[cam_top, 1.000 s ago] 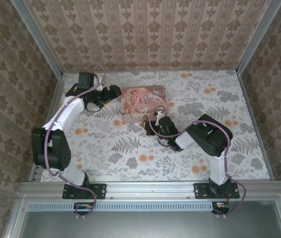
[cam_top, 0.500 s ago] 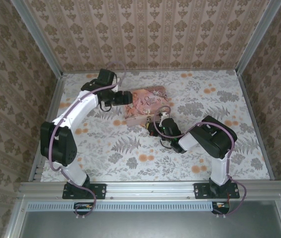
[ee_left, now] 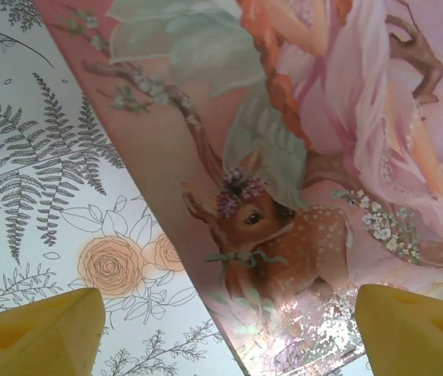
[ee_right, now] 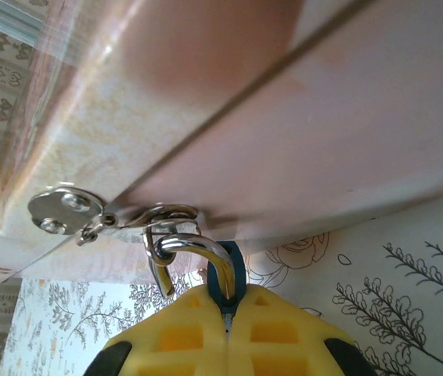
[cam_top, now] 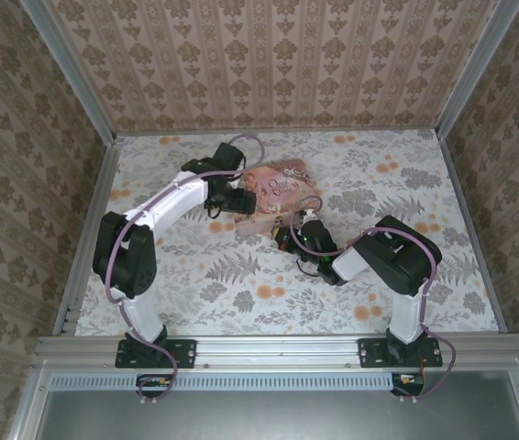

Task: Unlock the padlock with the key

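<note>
Tiny dark teal-glinting padlock (ee_right: 235, 276) gripped at the metal hasp (ee_right: 155, 215) of a pink illustrated rectangular tin (ee_right: 284, 117).
Low in the left wrist view, the left gripper (ee_left: 225, 333) is spread wide and empty above the tin's lid, seemingly so it can be steadied. At bottom centre of the right wrist view, the right gripper (ee_right: 227, 317) is closed tight on the padlock, hooked through the hasp, probably so it is stopped from swinging.

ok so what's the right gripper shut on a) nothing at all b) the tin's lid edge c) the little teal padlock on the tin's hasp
c: the right wrist view shows the right gripper pinching the teal padlock, whose silver shackle hooks through the hasp on the tin.
</note>
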Motion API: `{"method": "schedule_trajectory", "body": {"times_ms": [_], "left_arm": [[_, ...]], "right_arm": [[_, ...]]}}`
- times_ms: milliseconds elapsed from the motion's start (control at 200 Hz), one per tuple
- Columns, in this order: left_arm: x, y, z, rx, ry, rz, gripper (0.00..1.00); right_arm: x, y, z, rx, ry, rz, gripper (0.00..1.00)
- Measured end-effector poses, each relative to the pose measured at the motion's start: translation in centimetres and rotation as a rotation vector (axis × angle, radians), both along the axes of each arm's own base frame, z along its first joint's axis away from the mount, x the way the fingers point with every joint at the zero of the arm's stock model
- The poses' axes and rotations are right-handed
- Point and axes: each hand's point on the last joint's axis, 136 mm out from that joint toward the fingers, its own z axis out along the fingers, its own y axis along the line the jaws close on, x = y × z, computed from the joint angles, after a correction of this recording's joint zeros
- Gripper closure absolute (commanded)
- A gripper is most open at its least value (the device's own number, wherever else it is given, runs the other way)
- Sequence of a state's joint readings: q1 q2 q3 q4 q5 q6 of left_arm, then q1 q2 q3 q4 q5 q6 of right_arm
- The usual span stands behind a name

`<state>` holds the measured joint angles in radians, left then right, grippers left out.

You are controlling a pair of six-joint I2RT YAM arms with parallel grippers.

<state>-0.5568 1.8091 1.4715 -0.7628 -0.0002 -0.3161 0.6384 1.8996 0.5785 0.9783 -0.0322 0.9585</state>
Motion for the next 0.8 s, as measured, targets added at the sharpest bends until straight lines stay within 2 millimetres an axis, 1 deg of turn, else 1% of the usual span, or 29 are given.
{"method": "schedule_trajectory", "body": {"times_ms": [225, 480, 795], "left_arm": [[-0.8, 0.4, -1.6, 0.041, 0.019, -0.002, 0.16], [-0.5, -0.1, -1.7, 0.031, -0.003, -0.009, 0.17], [-0.2, -1.0, -1.8, 0.008, -0.027, -0.022, 0.18]], "right_arm": [[-0.1, -0.6, 0.0, 0.083, 0.026, -0.046, 1.0], [0.3, -1.0, 0.2, 0.172, 0.036, -0.084, 1.0], [0.7, -2.5, 0.4, 0.18, 0.067, -0.112, 1.0]]}}
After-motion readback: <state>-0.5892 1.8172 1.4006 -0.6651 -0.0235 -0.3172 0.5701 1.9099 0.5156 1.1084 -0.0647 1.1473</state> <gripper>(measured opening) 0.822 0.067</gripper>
